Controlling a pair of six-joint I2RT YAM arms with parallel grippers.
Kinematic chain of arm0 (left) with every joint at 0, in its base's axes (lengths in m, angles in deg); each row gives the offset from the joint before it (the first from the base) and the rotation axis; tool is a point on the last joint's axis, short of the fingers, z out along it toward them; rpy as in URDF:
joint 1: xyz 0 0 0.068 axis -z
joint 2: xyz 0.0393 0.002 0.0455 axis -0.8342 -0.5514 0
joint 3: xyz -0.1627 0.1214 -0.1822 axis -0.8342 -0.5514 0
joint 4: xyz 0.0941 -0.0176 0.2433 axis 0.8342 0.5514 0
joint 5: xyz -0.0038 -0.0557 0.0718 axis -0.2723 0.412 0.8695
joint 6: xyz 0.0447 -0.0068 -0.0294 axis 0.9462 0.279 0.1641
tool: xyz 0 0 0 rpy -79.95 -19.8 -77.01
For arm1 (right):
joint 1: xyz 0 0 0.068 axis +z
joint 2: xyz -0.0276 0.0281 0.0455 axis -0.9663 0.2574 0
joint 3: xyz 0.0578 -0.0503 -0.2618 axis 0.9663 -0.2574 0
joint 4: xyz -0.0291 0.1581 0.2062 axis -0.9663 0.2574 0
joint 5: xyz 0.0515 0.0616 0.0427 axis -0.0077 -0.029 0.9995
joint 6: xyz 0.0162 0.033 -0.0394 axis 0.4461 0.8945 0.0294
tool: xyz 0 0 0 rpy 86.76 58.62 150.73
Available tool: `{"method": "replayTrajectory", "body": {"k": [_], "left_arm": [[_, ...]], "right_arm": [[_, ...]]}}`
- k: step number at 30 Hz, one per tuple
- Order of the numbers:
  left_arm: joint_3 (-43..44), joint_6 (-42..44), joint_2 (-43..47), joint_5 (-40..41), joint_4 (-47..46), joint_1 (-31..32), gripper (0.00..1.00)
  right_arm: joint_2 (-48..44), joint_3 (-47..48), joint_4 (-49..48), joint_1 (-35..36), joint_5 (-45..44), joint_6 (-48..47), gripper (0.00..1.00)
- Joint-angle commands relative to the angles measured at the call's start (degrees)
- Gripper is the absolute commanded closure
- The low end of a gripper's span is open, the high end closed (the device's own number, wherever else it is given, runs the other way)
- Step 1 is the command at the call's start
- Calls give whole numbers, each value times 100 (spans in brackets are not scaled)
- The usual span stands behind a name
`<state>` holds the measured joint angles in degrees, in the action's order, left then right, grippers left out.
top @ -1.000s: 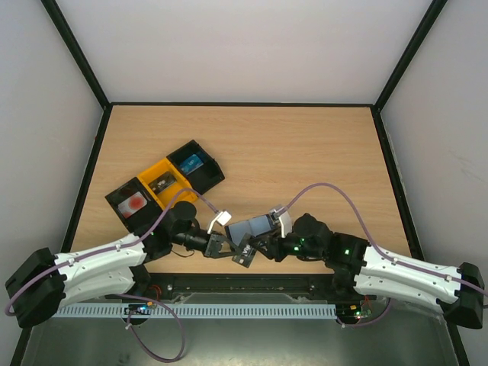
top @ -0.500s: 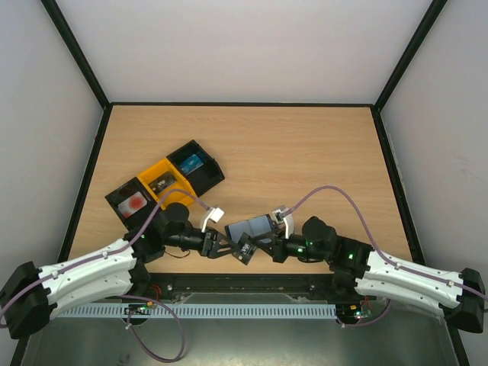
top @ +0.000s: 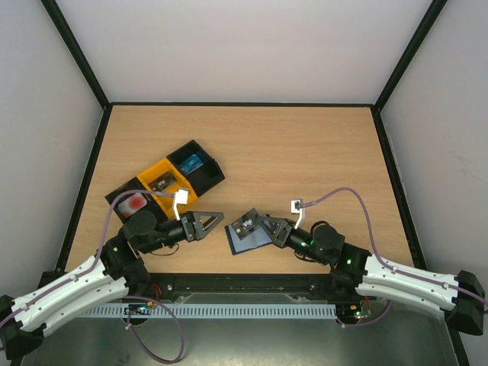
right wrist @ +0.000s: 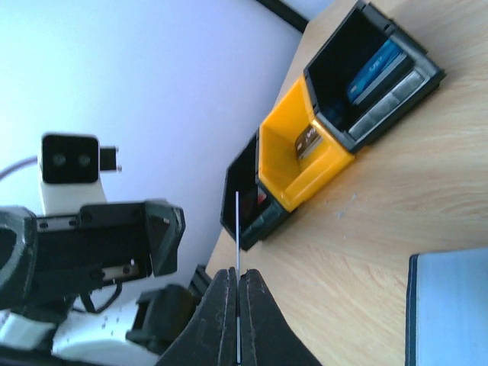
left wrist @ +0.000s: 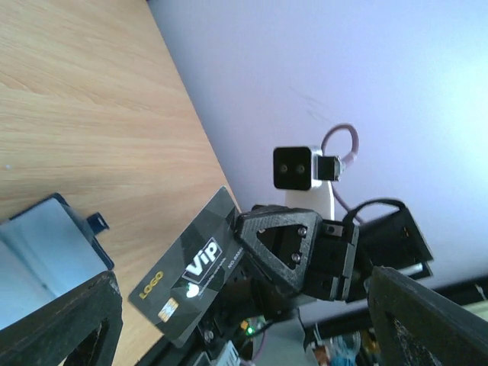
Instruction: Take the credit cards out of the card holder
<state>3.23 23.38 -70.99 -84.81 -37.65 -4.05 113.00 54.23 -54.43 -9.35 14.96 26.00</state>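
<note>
The card holder (top: 248, 242) lies open on the table near the front edge, its grey-blue panel up; it also shows in the left wrist view (left wrist: 42, 248) and the right wrist view (right wrist: 450, 305). My right gripper (top: 257, 226) is shut on a dark patterned credit card (top: 245, 223) marked VIP (left wrist: 191, 271), held well above the holder. The right wrist view shows this card edge-on (right wrist: 238, 229) between the closed fingers (right wrist: 255, 305). My left gripper (top: 214, 222) stands open and empty to the left of the card, fingers (left wrist: 72, 320) wide apart.
Three joined trays sit at the left. The black tray (top: 195, 163) holds a blue card (right wrist: 374, 69), the yellow tray (top: 162, 181) a dark card, and the other black tray (top: 131, 203) a white card with a red mark. Bare table lies behind.
My left gripper opened, let go of the dark card and drew back to the left. The right gripper shut on that card and holds it over the holder, which now lies flat.
</note>
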Motion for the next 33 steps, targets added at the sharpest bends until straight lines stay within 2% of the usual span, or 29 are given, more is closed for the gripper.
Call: {"method": "replayTrajectory", "body": {"k": [1,11,16,20,33], "left_arm": [[-170,-337,155,674,251,11,11],[-746,-1199,-88,739,-857,16,21],[-821,-1409,-337,666,-1465,14,27],[-816,-1432,-509,684,-1762,15,36],[-886,-1663,-1107,714,-2451,17,59]], "right_arm": [[225,-167,-1182,-6,-788,709,98],[1343,-181,-2776,-1,-1321,1325,98],[1760,-23,-3058,-1,-1297,1437,98],[1949,-8,-3288,-1,-1303,1586,98],[2107,-17,-3445,1,-1304,1674,98]]}}
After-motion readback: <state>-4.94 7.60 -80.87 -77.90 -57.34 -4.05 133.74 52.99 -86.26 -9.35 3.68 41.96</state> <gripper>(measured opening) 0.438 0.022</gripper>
